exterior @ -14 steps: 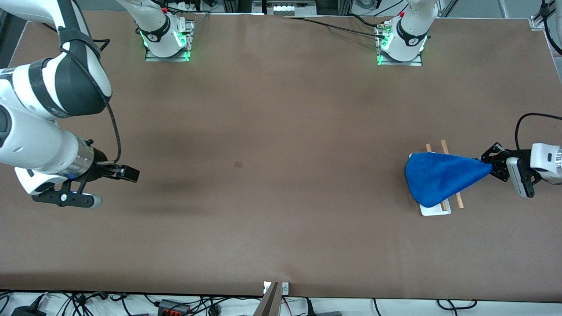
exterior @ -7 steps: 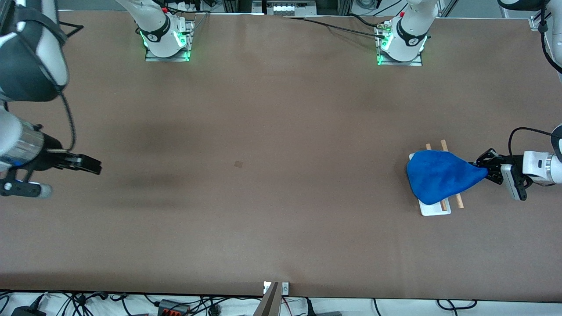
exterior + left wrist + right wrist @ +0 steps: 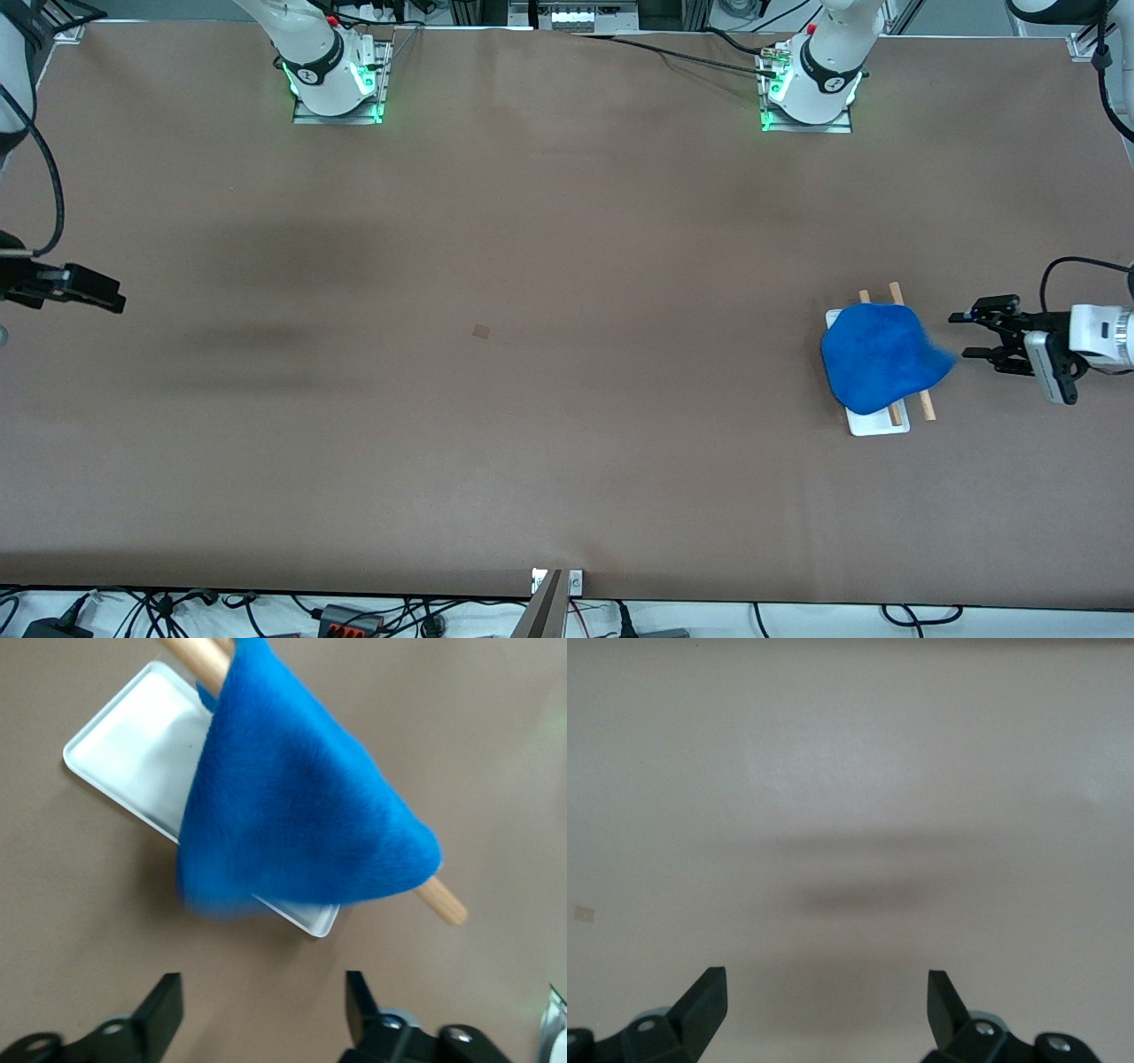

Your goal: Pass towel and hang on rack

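At the right of the front frame you see the towel (image 3: 880,357) draped over the rack (image 3: 877,424), hiding most of its white base and the middle of its two wooden rods (image 3: 926,408), whose ends alone poke out above and below the cloth. The left gripper (image 3: 967,334) hangs just beside the towel toward the left arm's end of the table, jaws spread and holding nothing, clear of the cloth. At the left edge of the front frame the right gripper (image 3: 111,299) is partly cut off over bare brown table (image 3: 532,399); its wrist view shows its fingers (image 3: 704,997) parted and empty.
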`<state>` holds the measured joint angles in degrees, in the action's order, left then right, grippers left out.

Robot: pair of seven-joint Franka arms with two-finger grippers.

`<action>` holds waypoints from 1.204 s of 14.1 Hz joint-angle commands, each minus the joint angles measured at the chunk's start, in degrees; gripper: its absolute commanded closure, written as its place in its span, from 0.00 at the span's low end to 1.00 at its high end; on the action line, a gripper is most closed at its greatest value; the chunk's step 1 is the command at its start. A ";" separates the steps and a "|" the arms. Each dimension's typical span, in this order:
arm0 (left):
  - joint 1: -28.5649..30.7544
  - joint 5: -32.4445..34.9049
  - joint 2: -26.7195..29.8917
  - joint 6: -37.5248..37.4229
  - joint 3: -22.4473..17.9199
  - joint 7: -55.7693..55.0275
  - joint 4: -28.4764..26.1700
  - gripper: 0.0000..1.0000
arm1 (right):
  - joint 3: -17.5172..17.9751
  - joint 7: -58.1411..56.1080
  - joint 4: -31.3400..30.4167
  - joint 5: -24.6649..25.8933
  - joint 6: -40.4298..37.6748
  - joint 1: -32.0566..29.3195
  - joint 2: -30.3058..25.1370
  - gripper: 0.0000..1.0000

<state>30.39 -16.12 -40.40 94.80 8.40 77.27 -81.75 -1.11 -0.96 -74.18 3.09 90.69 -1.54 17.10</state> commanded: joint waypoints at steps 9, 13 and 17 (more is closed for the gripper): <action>-0.86 4.16 0.06 -21.03 1.35 -14.92 18.52 0.00 | -0.56 -0.80 -22.94 -0.36 10.55 0.32 -14.55 0.00; -1.56 3.81 0.76 -31.94 1.44 -27.59 28.56 0.00 | -0.39 -1.15 -21.36 -0.37 10.21 0.57 -14.02 0.00; -3.57 4.33 5.67 -36.44 1.27 -31.91 29.10 0.00 | -0.48 -0.89 -20.04 -0.72 8.18 0.40 -14.28 0.00</action>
<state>28.45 -13.49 -36.90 59.75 9.67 47.58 -53.21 -1.28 -1.08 -94.71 3.09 100.25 -1.34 3.77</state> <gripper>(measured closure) 0.000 0.000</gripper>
